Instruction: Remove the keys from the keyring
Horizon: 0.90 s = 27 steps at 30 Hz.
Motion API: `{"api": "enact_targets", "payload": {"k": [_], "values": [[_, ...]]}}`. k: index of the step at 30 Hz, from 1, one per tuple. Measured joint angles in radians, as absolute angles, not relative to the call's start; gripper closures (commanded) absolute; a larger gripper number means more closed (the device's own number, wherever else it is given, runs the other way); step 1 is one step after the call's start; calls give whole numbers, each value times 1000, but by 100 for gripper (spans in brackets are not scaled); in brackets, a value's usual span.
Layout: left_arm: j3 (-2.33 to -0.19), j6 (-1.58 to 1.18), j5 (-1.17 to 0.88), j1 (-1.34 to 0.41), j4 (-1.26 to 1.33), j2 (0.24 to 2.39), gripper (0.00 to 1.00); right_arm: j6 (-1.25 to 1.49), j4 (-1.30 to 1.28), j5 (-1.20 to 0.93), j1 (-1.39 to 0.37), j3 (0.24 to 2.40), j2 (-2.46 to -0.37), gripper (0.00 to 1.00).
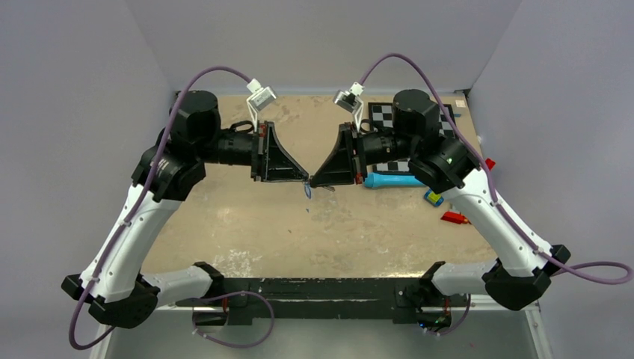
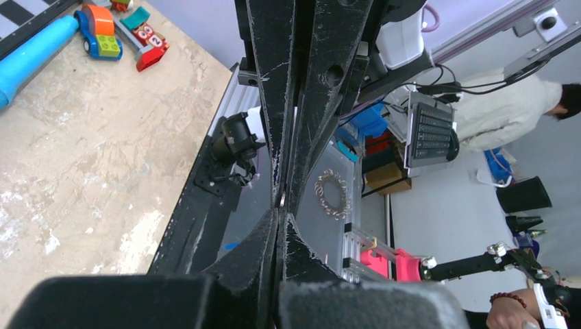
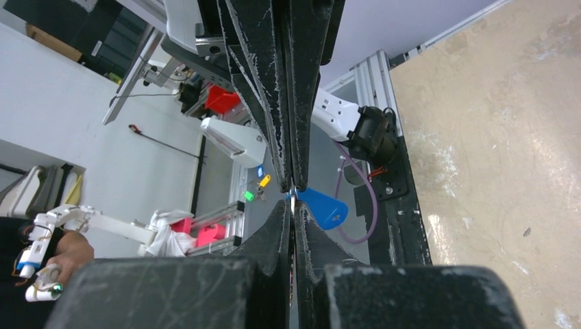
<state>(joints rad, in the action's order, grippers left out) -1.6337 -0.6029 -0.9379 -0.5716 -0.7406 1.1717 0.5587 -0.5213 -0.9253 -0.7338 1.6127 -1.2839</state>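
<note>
Two grippers meet tip to tip above the middle of the table (image 1: 224, 217), and I see both clenched. The left gripper (image 1: 303, 178) reaches in from its side and the right gripper (image 1: 315, 182) from the other, fingers level and pointing at each other. The keys (image 1: 308, 191) hang right under that meeting point, only a small blue speck in the top view.

From the right wrist, the blue tag (image 3: 323, 208) sits just beside my right fingertips, on the table side. There is a glint of bright metal at the very point where the two pairs of tips touch. From the left wrist I get only a thin grey sliver in the same seam; the tag is hidden behind the fingers there. Both sets of jaws are pressed flat together. The metal seems pinched by both grippers, though the view is too tight to tell how much each one has.

The other things lie on the right side of the table, well apart from the keys. A light-blue tube (image 1: 392, 180) lies near the right arm's wrist, and a blue-and-yellow block (image 1: 433, 197) sits just past its end. A red piece (image 1: 454, 218) lies nearer the front edge, and a checkerboard (image 1: 389, 112) sits at the back, partly under the arm.
</note>
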Motion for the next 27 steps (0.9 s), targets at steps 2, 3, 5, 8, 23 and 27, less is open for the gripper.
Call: {"api": "enact_targets", "payload": {"k": [2,3,5,8,23,27], "values": [[-1623,-638,-936,-572,-704,1161,100,574,-500,-924,-734,1612,-1279,100],[-1621,-654,-934,-572,-686,1156,100,580,-490,-921,-734,1612,-1275,100],[-1610,-687,-924,-572,-644,1143,100,594,-466,-907,-734,1612,-1266,100],[-1586,-732,-905,-572,-572,1120,100,614,-428,-882,-734,1607,-1250,100],[-1468,-874,-784,-569,-382,1050,100,672,-340,-799,-734,1579,-1235,100],[-1447,-892,-744,-569,-352,1035,100,682,-316,-776,-734,1574,-1235,100]]}}
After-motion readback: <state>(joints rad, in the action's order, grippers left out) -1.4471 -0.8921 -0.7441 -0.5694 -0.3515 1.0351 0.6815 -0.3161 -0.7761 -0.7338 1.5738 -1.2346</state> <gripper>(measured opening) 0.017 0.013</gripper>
